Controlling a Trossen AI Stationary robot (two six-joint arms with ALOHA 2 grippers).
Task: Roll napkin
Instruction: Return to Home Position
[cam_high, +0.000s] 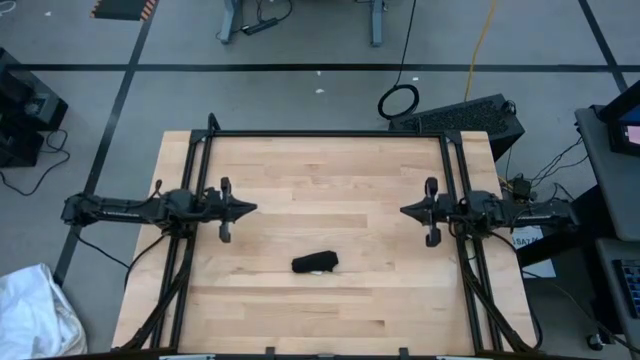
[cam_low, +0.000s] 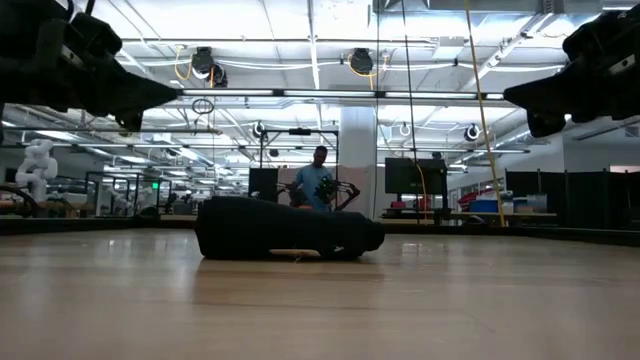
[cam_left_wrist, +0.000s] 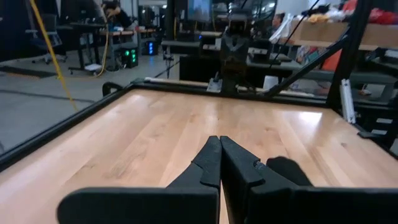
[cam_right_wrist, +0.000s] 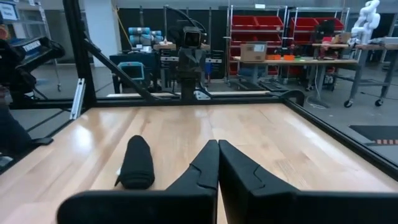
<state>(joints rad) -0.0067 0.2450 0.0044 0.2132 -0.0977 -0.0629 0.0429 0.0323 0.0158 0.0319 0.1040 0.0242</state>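
The black napkin (cam_high: 315, 264) lies as a short rolled bundle on the wooden table, a little toward the near edge of its middle, with a small white tag at the middle of its near side. It also shows in the low view (cam_low: 285, 237) and the right wrist view (cam_right_wrist: 137, 163). My left gripper (cam_high: 253, 208) is shut and empty, held above the table at the left. My right gripper (cam_high: 403, 210) is shut and empty, held above the table at the right. Both point toward the table's middle, well apart from the napkin.
A black metal frame (cam_high: 320, 134) runs round the table's far and side edges. A white plastic bag (cam_high: 35, 310) lies on the floor beyond the table's left near corner. A person (cam_low: 317, 178) stands far off in the room behind.
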